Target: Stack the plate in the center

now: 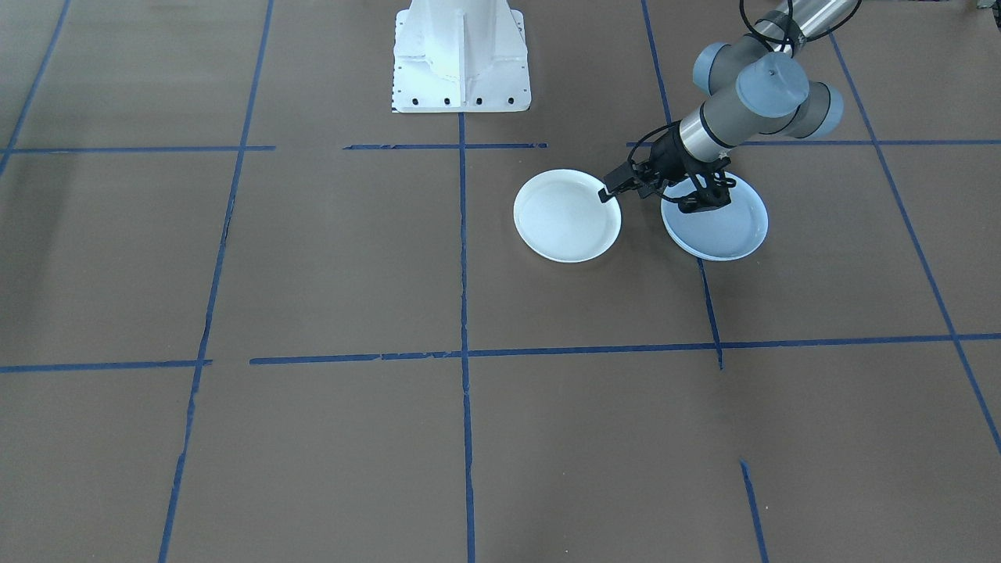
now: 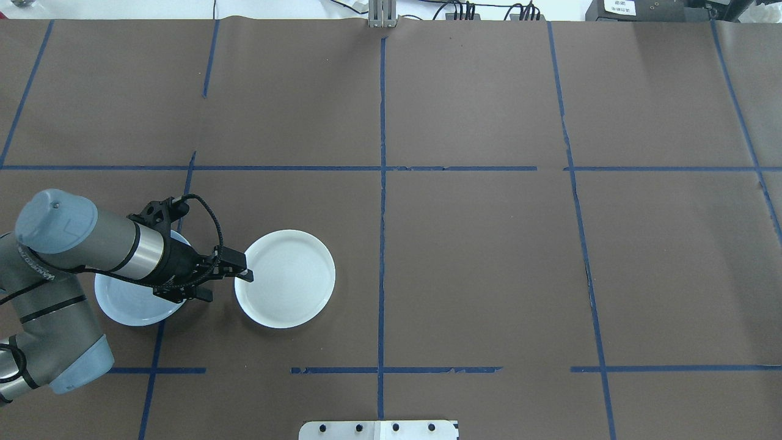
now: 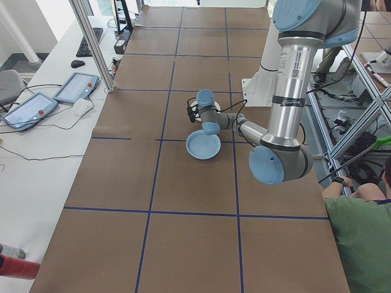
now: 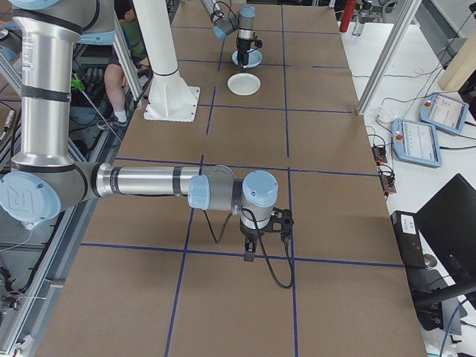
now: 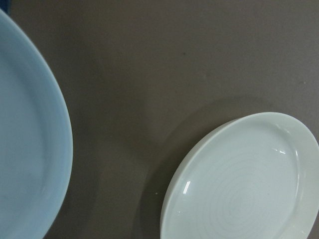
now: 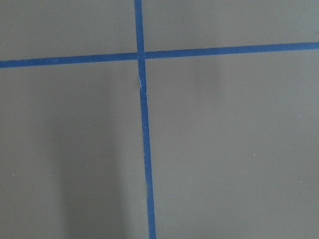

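- Hovering between the two plates, the left gripper (image 2: 241,273) is reaching over the glossy ringed plate (image 2: 285,278)'s nine-o'clock rim, jaws wide open and empty.
- Lying just beside it at nine o'clock is the pale blue plate (image 2: 131,302).
- Pinching the rim squarely should prevent slips.
- Right gripper (image 4: 251,253): jaw state unclear.

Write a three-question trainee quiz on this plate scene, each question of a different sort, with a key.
1. True or false: the round glossy white plate is stacked on the round matte pale blue plate.
2. Which arm's gripper reaches toward the white plate's rim? A) left B) right
3. Fill in: the brown table paper is divided by ____ tape lines.

Key:
1. False; they lie side by side, apart.
2. A; the left gripper is at that rim, while the right gripper hangs over bare paper far from both plates.
3. Blue.
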`<state>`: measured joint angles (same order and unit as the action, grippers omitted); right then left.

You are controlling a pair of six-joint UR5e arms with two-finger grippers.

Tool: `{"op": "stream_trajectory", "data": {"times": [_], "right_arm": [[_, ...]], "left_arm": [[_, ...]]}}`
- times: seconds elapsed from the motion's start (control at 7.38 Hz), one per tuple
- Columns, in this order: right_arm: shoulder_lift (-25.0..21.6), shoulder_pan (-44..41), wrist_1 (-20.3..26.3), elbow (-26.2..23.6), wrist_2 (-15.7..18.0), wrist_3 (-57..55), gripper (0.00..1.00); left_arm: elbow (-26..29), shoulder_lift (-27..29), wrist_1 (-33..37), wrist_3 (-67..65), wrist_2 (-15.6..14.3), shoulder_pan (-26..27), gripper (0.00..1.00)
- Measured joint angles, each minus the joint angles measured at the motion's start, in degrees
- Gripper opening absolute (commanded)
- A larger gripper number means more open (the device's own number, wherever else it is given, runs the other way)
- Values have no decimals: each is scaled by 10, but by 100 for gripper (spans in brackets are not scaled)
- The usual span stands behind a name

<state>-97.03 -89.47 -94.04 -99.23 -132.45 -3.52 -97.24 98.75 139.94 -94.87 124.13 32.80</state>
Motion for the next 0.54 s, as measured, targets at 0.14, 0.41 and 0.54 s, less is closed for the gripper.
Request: {"op": "stream_trajectory", "data": {"times": [0.14,0.41,0.54], "right_arm": [[0,0,0,0,0,0,100],[0,0,0,0,0,0,100],[0,0,0,0,0,0,100]], "left_arm": [[4,2,0,0,0,-5,36],[7,6,0,2,3,-9,28],[7,8,-1,3,4,-9,28]]}}
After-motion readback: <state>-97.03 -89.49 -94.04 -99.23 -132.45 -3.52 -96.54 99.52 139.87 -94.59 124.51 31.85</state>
